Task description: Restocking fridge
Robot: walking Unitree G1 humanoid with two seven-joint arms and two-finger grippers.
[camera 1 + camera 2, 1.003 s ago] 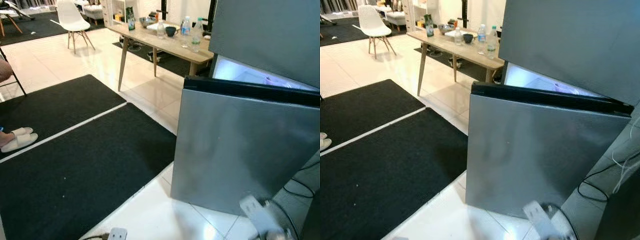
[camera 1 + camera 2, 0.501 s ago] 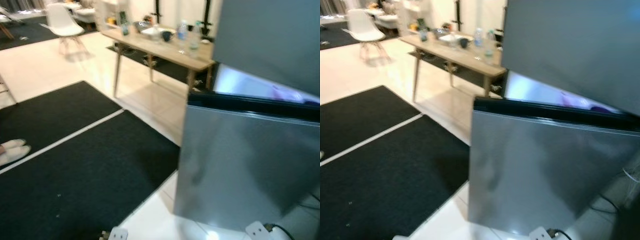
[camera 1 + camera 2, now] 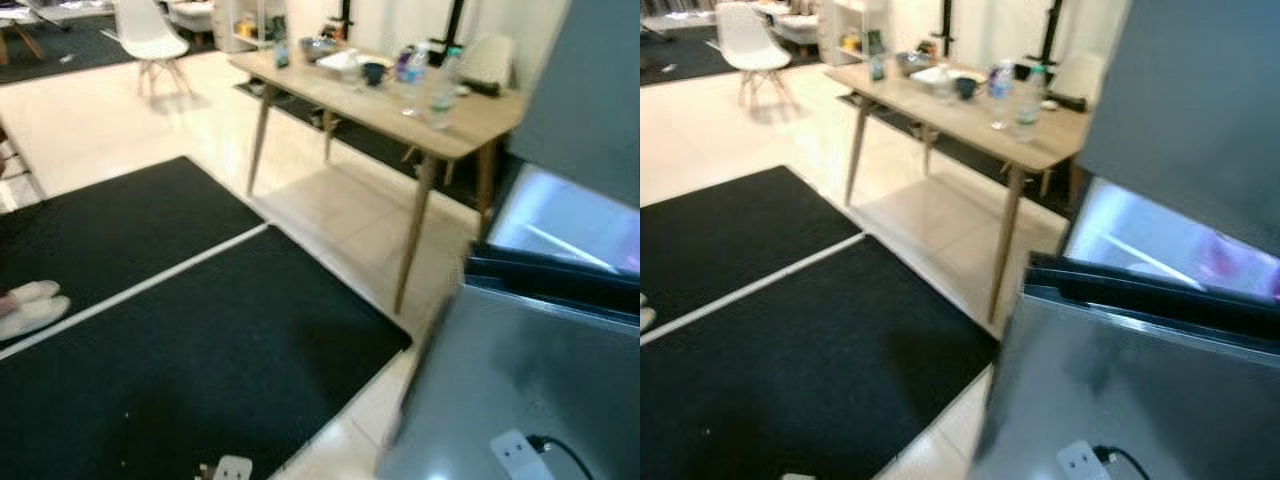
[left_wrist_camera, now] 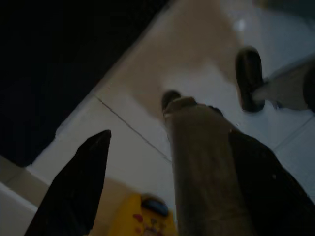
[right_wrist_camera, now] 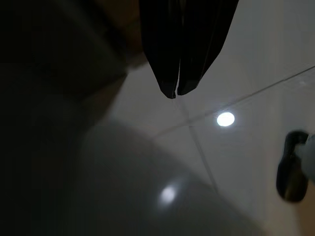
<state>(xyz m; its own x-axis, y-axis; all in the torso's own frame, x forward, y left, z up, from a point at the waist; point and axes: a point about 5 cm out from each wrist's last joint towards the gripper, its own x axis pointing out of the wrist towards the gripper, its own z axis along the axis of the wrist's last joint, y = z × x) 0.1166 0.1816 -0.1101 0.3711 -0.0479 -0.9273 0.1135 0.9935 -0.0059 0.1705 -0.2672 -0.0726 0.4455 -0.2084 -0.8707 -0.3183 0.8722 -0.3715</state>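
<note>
The grey fridge (image 3: 1200,90) stands at the right, its lower door (image 3: 520,390) swung open toward me, and the inside (image 3: 1150,240) is lit. My left gripper (image 4: 170,135) hangs over the white tile floor. Its black fingers (image 4: 74,187) are spread around a tan bottle-like cylinder (image 4: 202,162), with something yellow (image 4: 142,216) near their base. My right gripper (image 5: 174,93) hangs low over the tiles, fingertips together, holding nothing.
A wooden table (image 3: 470,125) with bottles (image 3: 443,80) and a bowl stands just left of the fridge. Black rugs (image 3: 200,350) cover the floor at the left. White slippers (image 3: 30,305) and a white chair (image 3: 145,30) are about.
The whole picture has shifted with the camera: the fridge now sits further right and the table nearer the centre. Nothing in the room has visibly moved by itself.
</note>
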